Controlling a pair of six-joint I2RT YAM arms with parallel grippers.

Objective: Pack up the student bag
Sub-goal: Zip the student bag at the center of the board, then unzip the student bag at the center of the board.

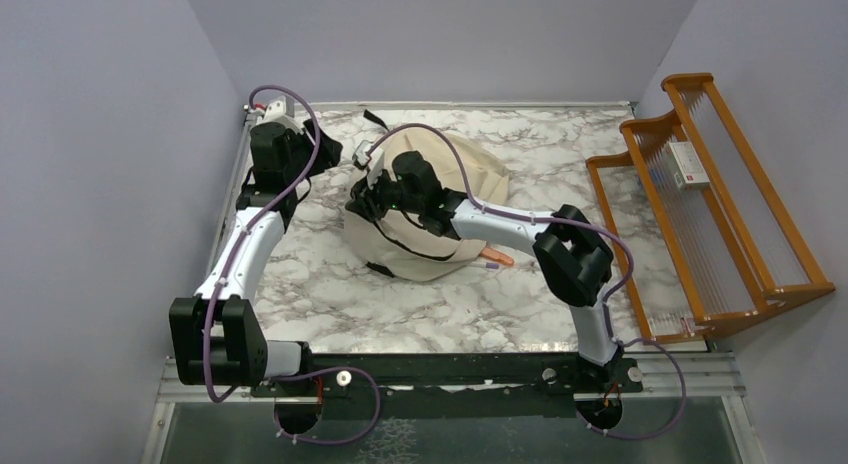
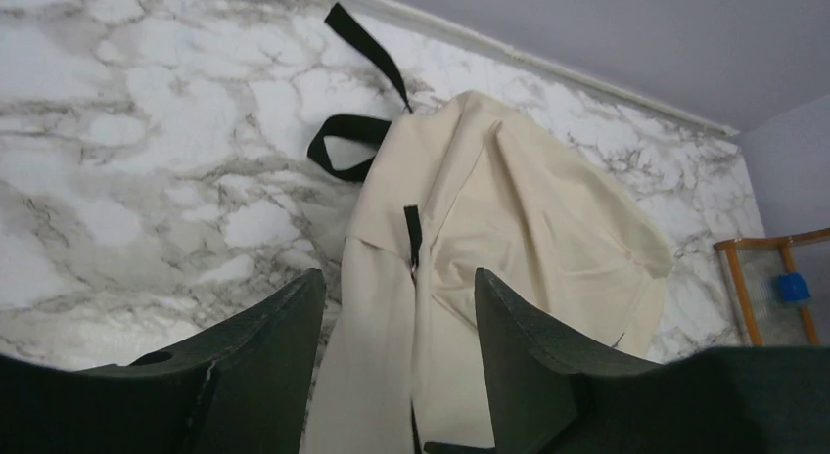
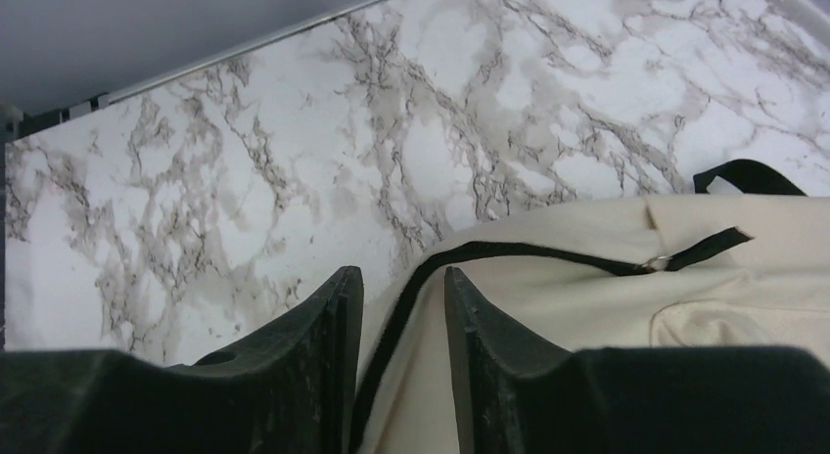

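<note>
At the near edge of the student bag (image 1: 478, 174), which lies slumped on the marble table (image 1: 330, 294), an orange item (image 1: 496, 256) pokes out, so packing looks unfinished. Over the bag's left side the right gripper (image 3: 403, 278) is slightly parted, the black zipper trim (image 3: 391, 337) running unpinched between its jaws; I'd close squarely on the trim, not loose cloth. Off the bag's far-left corner the left gripper (image 2: 396, 283) hangs open and empty, best lowered onto the black seam tab (image 2: 413, 234) to keep the fabric taut
</note>
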